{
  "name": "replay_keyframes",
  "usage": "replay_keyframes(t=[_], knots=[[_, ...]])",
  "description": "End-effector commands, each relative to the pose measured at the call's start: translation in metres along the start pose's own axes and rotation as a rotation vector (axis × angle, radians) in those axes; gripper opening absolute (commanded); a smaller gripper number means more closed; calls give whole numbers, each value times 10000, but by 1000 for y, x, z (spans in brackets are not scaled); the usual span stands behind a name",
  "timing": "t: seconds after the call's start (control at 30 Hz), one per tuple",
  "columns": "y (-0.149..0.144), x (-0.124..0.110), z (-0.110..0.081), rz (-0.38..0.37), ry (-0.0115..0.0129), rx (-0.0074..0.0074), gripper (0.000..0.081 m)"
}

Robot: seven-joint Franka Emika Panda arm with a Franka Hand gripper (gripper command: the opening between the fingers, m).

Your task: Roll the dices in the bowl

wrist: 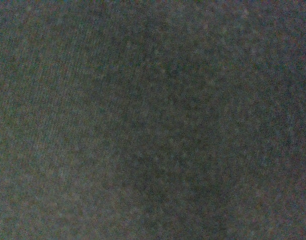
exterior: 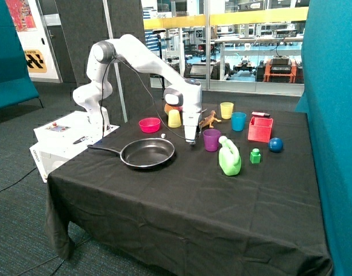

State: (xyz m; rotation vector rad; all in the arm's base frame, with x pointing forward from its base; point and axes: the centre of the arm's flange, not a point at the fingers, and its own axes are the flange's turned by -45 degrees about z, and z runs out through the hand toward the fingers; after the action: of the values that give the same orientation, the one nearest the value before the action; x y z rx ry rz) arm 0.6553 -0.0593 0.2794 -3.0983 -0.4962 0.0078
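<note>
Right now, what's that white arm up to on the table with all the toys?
The white robot arm has its tool lowered right down to the black tablecloth, between the black frying pan and the purple cup. It appears to be reaching for something small there; the wrist view shows only dark cloth. One tiny white die lies on the cloth between the pan and the pink bowl. The second die is not visible. Nothing has been rolled in the bowl yet, as far as can be seen.
</note>
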Motion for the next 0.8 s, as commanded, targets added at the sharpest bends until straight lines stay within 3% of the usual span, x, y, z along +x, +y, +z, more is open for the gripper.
replay_keyframes(t=[0.0, 0.77], knots=[[-2, -5, 0, 71, 43, -45, 327], [-8, 11, 0, 342, 44, -45, 316]])
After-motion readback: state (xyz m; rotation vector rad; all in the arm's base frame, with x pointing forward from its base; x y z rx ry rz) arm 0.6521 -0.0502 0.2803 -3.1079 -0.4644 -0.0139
